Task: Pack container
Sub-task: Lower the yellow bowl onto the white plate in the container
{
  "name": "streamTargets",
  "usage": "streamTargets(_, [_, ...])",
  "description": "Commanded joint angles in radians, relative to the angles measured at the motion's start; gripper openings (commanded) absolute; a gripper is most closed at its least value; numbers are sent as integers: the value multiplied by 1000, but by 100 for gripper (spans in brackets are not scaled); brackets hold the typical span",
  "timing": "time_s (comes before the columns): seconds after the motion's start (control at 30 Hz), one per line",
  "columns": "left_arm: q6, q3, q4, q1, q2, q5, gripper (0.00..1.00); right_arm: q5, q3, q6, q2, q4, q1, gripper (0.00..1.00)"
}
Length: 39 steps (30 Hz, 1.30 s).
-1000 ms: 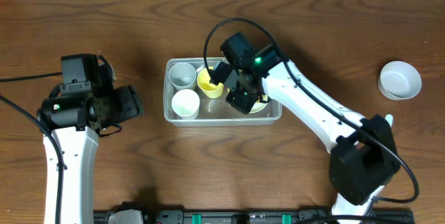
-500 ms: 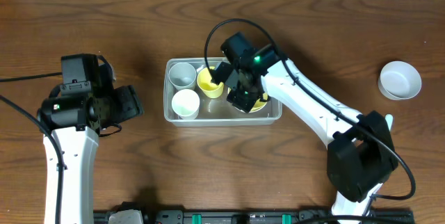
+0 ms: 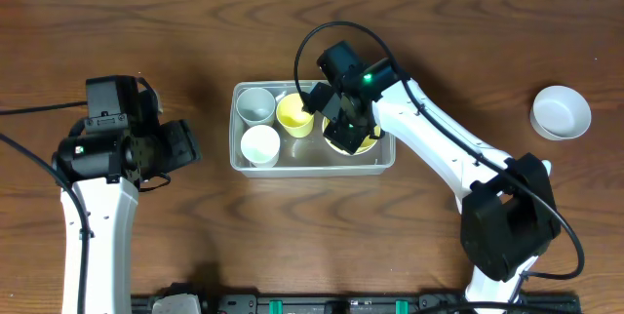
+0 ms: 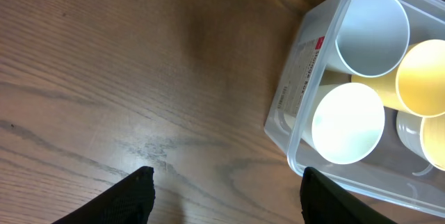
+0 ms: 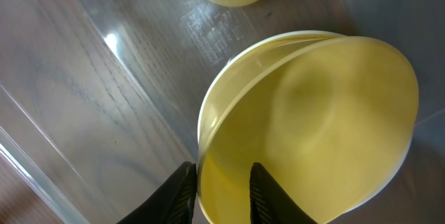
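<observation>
The container (image 3: 302, 156) sits mid-frame on the desk (image 3: 439, 21). Inside it, the right pincer (image 5: 219, 193) straddles the yellow bowl's (image 5: 327, 113) rim, parted rather than clamping. It should rise straight up, I judge, because the yellow cup (image 3: 294, 114) and the container's wall stand close. The left pincer (image 4: 226, 186) hangs released at the left of the frame. Open desk lies toward the white bowl (image 3: 561, 111), upper right.

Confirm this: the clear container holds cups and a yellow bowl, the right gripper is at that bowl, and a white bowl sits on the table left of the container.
Wrong side: the overhead view shows the white bowl right of the container, not left. The cups, yellow bowl and right gripper are as stated.
</observation>
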Motion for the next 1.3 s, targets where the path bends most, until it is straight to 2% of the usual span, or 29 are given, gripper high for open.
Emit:
streamTargets(0.0, [-2, -7, -4, 4, -11, -5, 68, 6, 0, -1, 9, -2, -16, 22])
streamTargets(0.1, [-2, -7, -6, 4, -11, -5, 67, 6, 0, -2, 9, -2, -16, 10])
streamTargets(0.23, [-2, -7, -6, 4, -11, -5, 68, 6, 0, -2, 9, -4, -16, 1])
streamTargets(1.03, [-2, -6, -2, 4, -11, -5, 68, 59, 1, -24, 7, -10, -10, 1])
streamTargets(1.27, [-2, -6, -2, 4, -11, -5, 68, 52, 2, -54, -57, -10, 8, 1])
